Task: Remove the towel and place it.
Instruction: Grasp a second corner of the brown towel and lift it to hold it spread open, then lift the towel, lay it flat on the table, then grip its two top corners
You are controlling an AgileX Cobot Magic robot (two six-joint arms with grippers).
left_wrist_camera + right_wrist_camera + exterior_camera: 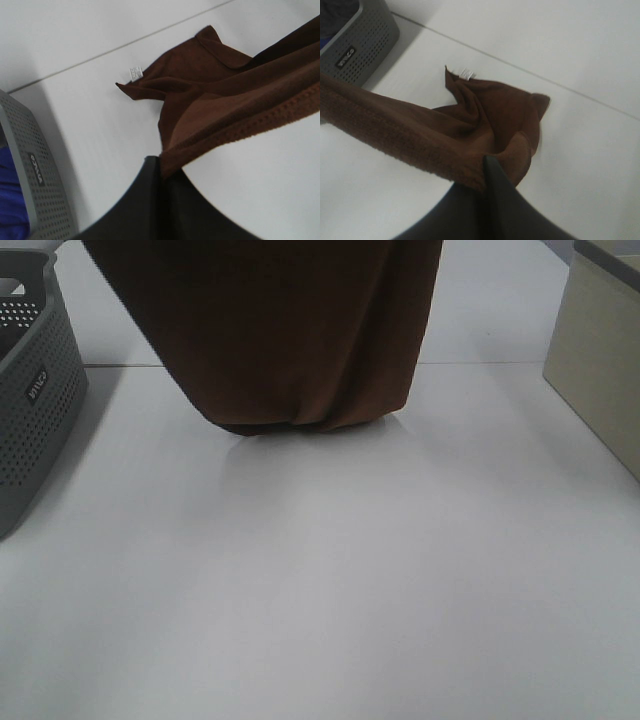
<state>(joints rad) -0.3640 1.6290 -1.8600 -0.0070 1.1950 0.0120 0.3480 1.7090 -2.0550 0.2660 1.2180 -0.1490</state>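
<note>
1. The white table (320,590) is the largest thing. It carries everything, and a thin seam runs across its far part.
2. The brown towel (290,330) hangs in the middle like a curtain, and its top goes out of the high view. Its lower end touches the table close to the seam and lies there in soft folds. We judge that the removing is done and that the placing is the step in hand.
3. The grey basket (35,390) with small holes stands on the left of the high view, apart from the towel. A beige box (600,360) stands on the right, also apart.
4. The left gripper (162,172) is closed on the top edge of the towel, and the right gripper (487,165) is closed on the same edge further along. The cloth is stretched between them.
5. The small white tag (135,73) sits at the corner that lies on the table.
6. For the next move, we think both arms must go down together and pull the edge away from the folded end, so that the cloth lies flat. Both jaws should open only after the cloth rests. We cannot tell where exactly it must go.
</note>
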